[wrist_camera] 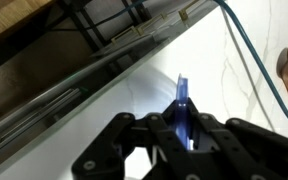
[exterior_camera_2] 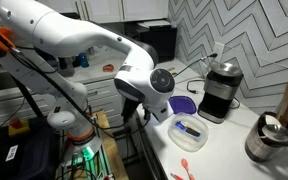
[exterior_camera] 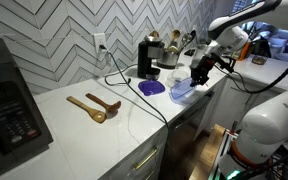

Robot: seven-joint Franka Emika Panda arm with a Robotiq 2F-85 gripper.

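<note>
The white tabletop [exterior_camera: 74, 130] runs under a chevron-tiled wall, and the hand [exterior_camera: 198, 70] hangs above its front edge, beside a clear tub [exterior_camera: 182, 92]. In the wrist view the hand [wrist_camera: 184, 128] has its fingers pressed together on the edge of a blue lid [wrist_camera: 182, 100]. The lid juts straight out past the fingertips toward the tabletop, close to the edge where the drawers [wrist_camera: 74, 80] begin. The lid touches nothing but the fingers. Its lower end is buried between them, so its full length cannot be told, but in one exterior view it shows plainly under the fingers. In an exterior view the white arm [exterior_camera_2: 74, 40] fills much of the picture, and the hand below the round wrist is lost against the dark background. A blue piece lies inside the tub [exterior_camera_2: 189, 132], but what it is cannot be made out. The tabletop is smooth and glossy. The coffee maker [exterior_camera: 146, 58] is black with a shiny metal top, and the two spoons [exterior_camera: 94, 106] are plain wood, lying well apart from the hand. The squarish lid [exterior_camera: 152, 88] just beside the tub is purple plastic. The tub is see-through with rounded corners. A blue cable [wrist_camera: 254, 60] curves across the tabletop. The blue lid is broad, flat and slightly translucent.
</note>
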